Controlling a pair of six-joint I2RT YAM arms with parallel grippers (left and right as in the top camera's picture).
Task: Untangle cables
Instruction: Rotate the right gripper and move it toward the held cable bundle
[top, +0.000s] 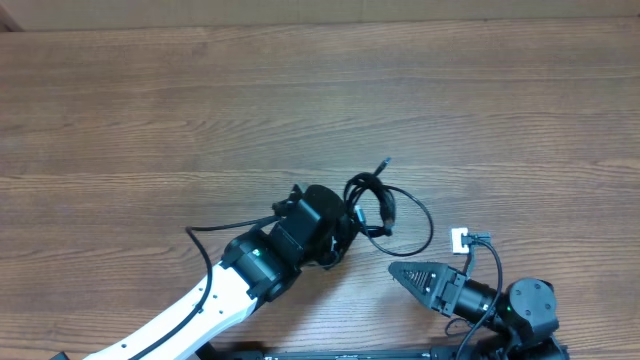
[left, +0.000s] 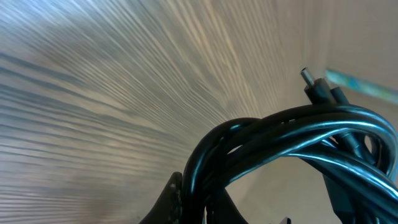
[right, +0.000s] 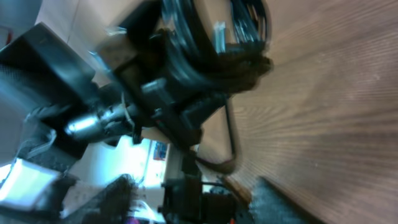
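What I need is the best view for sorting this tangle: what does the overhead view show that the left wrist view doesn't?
Only overhead: the wide loop hanging in the air toward the right arm. Only left wrist: the left fingers closed on the bunched, glossy strands, seen close up. Both: the cables, one plug tip sticking out, and the wood table.

A robotics laboratory is indicated: a white-shelled robot arm (top: 190, 310) and a black robot arm (top: 525, 305) are set at one edge of a wood-grain desk (top: 200, 100).
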